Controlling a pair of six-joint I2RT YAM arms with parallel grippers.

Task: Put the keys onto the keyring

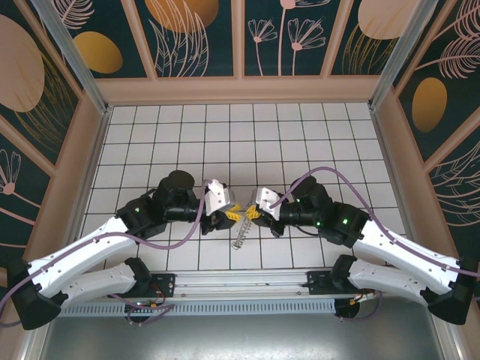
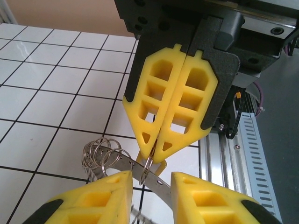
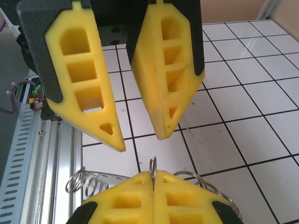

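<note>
White gridded table point(image 1: 300, 135), near-centre: keyring point(image 2: 112, 161) caught where both arms meet.
It reads as a metal band fringed with silvery wire loops, sitting just near of the fingertips, over the tiles; contact with the surface cannot be told. One small loop stands upright, nipped in the right gripper point(image 2: 151, 154), yellow fingers pressed together on it. Left gripper point(image 3: 141, 140) faces it tip to tip, fingers apart, band passing beyond the fingertips and touching neither finger as far as seen. Slotted metal rail point(image 1: 240, 306) runs along the near edge.
</note>
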